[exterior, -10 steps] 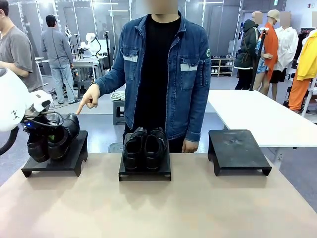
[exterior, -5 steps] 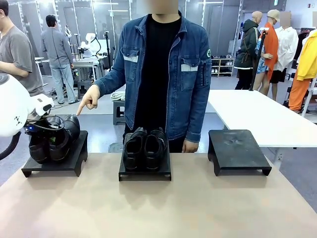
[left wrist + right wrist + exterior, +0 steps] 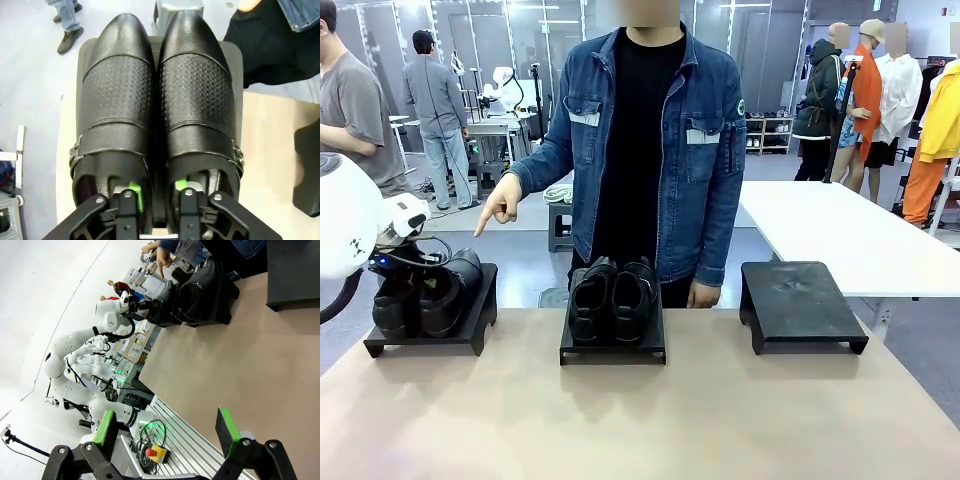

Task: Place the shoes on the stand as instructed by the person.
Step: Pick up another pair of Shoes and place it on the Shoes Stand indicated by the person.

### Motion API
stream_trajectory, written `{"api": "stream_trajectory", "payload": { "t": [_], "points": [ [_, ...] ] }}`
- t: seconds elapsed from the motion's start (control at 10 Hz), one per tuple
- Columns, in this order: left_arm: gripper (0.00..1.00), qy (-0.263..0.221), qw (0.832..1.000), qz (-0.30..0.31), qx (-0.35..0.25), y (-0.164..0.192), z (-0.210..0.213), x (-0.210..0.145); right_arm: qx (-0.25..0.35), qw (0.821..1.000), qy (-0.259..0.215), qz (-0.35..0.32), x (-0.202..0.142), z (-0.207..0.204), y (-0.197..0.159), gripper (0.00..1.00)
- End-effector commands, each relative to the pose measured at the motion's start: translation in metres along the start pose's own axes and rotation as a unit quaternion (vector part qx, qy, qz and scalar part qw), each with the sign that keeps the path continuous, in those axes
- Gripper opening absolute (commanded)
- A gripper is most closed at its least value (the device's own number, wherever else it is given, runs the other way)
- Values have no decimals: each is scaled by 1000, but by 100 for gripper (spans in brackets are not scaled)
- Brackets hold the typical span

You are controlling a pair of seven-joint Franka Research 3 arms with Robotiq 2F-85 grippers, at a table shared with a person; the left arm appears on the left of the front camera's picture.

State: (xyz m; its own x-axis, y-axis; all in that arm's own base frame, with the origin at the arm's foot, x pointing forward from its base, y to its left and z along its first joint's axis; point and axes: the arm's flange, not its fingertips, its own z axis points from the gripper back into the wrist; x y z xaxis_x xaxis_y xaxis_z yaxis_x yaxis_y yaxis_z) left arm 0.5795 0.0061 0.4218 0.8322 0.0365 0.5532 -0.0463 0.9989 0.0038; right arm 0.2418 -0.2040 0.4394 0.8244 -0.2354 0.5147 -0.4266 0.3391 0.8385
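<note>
My left claw (image 3: 156,200) sat with one finger inside each heel opening of a pair of shoes (image 3: 425,298) resting flat on the left stand (image 3: 470,325); it was opening to release them. My right claw (image 3: 167,432) stood wide, empty. The person's hand (image 3: 498,205) pointed at that stand. A second pair (image 3: 612,298) occupied the middle stand (image 3: 612,350).

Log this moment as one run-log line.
phase: placing | left gripper: fingers inside shoe pair on left stand | right gripper: open, empty | person's hand: pointing at left stand
</note>
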Motion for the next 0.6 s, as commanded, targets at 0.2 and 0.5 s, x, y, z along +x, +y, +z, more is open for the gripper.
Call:
{"api": "stream_trajectory", "payload": {
  "t": [0.2,0.5],
  "points": [
    [100,-19,1000,2,4,-3,0,8,4,1000,1,10,0,2,1,100],
    [98,-24,1000,1,1,-2,6,6,4,1000,1,10,0,2,1,100]
  ]
}}
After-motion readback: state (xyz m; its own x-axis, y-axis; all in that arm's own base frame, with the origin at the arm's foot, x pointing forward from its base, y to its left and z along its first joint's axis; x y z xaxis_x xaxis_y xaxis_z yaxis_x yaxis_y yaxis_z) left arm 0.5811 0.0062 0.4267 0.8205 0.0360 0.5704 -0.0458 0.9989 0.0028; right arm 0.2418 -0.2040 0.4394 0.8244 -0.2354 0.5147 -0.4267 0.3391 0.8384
